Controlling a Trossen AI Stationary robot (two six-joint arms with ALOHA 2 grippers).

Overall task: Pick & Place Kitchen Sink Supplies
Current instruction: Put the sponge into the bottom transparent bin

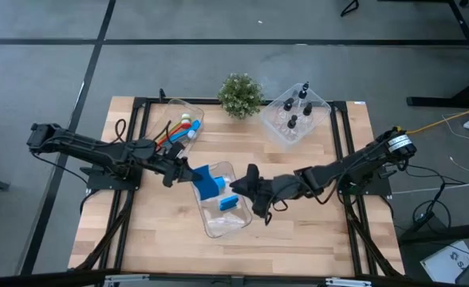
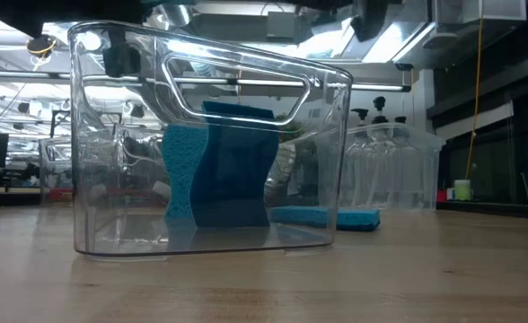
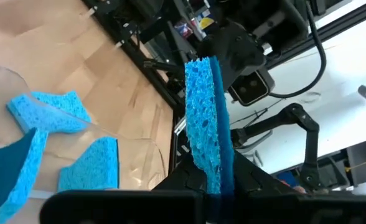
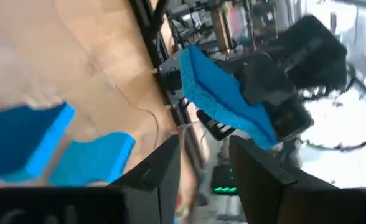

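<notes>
We find the sorting well advanced. The clear plastic bin at the desk's far left holds the thin long-handled brushes in red, blue and yellow-green. The clear bin at the far right holds the small clear black-capped bottles. Between them stands a small green potted plant.

The clear handled bin at the centre of the wooden desk already contains loose bright blue sponge pieces; the left wrist view shows at least two lying on its floor.

One sponge is not yet released. The left gripper is pinching an upright bright blue sponge with a darker blue backing by one edge, at the central bin's rim. Its surface is coarse and open-pored, its edge wavy.

The right gripper hangs just beside the same bin on the opposite side, fingers spread and holding nothing.

In our judgement, what is left is dropping this sponge into the bin, and then the other blue sponge loose on the desk beside it.
</notes>
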